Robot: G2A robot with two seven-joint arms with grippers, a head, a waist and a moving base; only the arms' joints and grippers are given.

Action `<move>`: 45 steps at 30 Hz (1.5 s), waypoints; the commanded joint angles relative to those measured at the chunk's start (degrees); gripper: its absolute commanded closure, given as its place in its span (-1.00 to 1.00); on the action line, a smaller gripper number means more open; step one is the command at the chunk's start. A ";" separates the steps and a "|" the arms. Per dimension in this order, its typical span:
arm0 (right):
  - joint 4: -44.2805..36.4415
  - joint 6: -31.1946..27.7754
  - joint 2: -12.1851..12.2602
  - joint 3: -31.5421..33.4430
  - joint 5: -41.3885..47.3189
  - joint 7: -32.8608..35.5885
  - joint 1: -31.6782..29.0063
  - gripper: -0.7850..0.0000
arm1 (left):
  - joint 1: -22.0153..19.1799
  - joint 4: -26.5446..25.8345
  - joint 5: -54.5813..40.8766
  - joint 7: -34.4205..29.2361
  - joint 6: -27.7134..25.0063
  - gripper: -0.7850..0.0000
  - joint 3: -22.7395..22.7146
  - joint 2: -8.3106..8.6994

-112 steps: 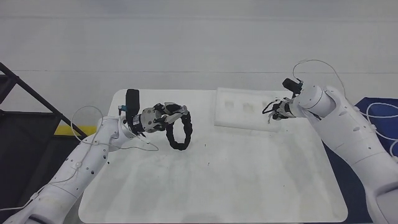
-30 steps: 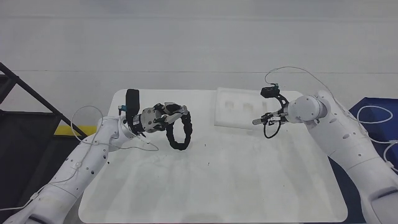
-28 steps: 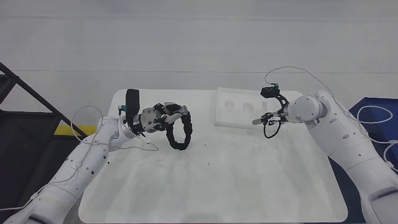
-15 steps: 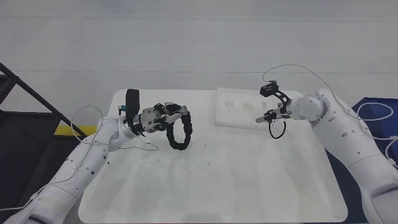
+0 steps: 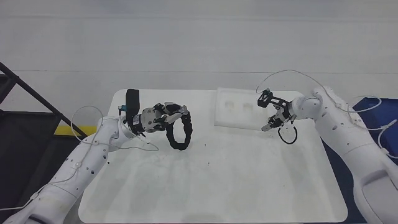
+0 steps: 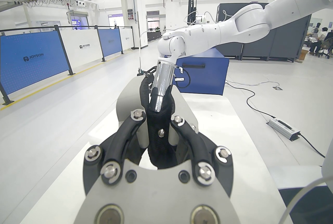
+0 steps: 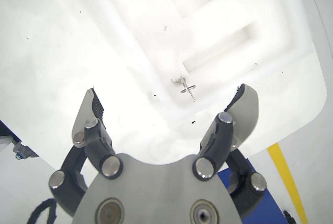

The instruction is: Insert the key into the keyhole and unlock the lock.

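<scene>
The key lies on the white foam tray, just clear of the corner of a long rectangular recess near the tray's edge. The right gripper hangs above the tray with its jaws released and spread wide, holding nothing. The key lies ahead of the fingertips, within the span of the jaws and nearer one finger than the other. Its long axis runs on a slant, more across the closing line than along it, so the approach probably calls for a descent with a small sideways correction. The right arm is the nearer one. The left gripper is well apart, on the far side of the table, clenched on the black sleeve of the cable lock, with the chrome lock barrel projecting beyond the fingers. The keyhole cannot be seen: the barrel's end face points away from the left wrist camera. Which end of the key is the blade is hard to make out.
</scene>
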 commanded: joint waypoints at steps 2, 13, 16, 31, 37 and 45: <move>2.21 0.60 -0.85 -1.10 -3.68 -3.59 0.52 -0.77 | 0.00 0.00 0.00 0.00 0.00 1.00 0.00 0.00; 9.75 0.91 -3.96 -3.63 -9.97 -11.49 1.95 0.18 | 0.00 0.00 0.00 0.00 0.00 1.00 0.00 0.00; 11.47 0.95 -4.66 -4.05 -11.06 -12.32 2.49 0.29 | 0.00 0.00 0.00 0.00 0.00 1.00 0.00 0.00; 16.20 1.39 -6.90 -4.18 -13.02 -15.18 4.24 1.00 | 0.00 0.00 0.00 0.00 0.00 1.00 0.00 0.00; 16.31 0.19 -7.11 -2.79 -10.38 -13.49 5.30 1.00 | 0.00 0.00 0.00 0.00 0.00 1.00 0.00 0.00; 10.49 3.44 -6.59 -3.09 -13.58 -7.17 5.07 1.00 | 0.00 0.00 0.00 0.00 0.00 1.00 0.00 0.00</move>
